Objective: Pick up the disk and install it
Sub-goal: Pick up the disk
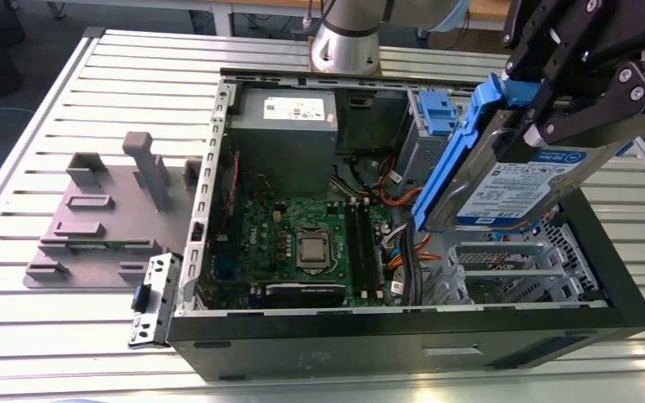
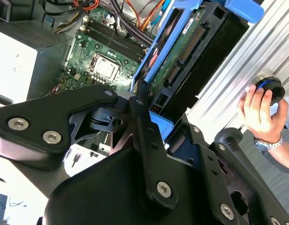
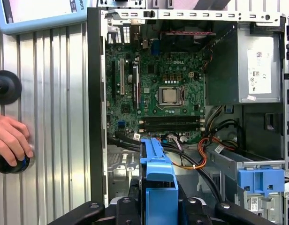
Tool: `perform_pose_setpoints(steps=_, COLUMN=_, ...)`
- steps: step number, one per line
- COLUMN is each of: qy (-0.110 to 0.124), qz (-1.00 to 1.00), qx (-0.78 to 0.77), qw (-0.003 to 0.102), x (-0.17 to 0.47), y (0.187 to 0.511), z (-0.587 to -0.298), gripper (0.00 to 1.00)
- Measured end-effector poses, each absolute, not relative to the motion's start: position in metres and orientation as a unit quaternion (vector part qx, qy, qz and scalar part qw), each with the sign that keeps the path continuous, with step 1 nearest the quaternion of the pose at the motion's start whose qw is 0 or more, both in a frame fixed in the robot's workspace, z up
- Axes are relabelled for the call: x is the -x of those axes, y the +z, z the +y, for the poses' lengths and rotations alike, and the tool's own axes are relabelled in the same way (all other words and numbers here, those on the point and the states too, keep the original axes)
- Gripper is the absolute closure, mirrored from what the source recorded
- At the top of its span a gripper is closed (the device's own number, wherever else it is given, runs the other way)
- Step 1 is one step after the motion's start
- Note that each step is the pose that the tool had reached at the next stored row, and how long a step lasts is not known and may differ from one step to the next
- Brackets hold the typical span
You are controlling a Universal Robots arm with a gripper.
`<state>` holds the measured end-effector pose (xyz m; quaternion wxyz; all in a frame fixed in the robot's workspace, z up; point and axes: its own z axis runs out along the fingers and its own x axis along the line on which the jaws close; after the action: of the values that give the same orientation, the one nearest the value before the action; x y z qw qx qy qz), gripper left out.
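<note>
- The pincer [image 1: 541,117] is clenched on the disk [image 1: 513,185], its black fingers pressing on the broad faces at the disk's upper end
- The disk hangs in the air, tilted on edge with its white-and-blue label facing outward, above the open computer case [image 1: 412,327] towards the exterior view's right
- Its lower end hangs over the metal drive cage [image 1: 513,269] in that corner of the case; contact cannot be judged
- In the second wrist view, the disk's [image 2: 182,61] green circuit side and connectors face the camera
- Inside the case lie a green motherboard [image 1: 300,239], a grey power supply [image 1: 289,126] and a small blue clip [image 1: 437,113]
- The case lies on a slatted metal surface [image 1: 65,336], with a grey fixture [image 1: 110,210] beside it on the exterior view's left
- A person's hand [image 2: 257,112] rests on a round black knob [image 2: 271,89] at the surface's edge
</note>
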<state>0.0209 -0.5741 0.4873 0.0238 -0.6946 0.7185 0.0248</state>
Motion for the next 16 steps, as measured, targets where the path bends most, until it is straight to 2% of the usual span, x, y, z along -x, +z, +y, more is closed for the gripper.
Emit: perform_pose_setpoints(steps=16, qy=0.025, qz=0.719, qx=0.695, qw=0.024, x=-0.0315, y=0.4870, z=-0.5743, gripper=0.64)
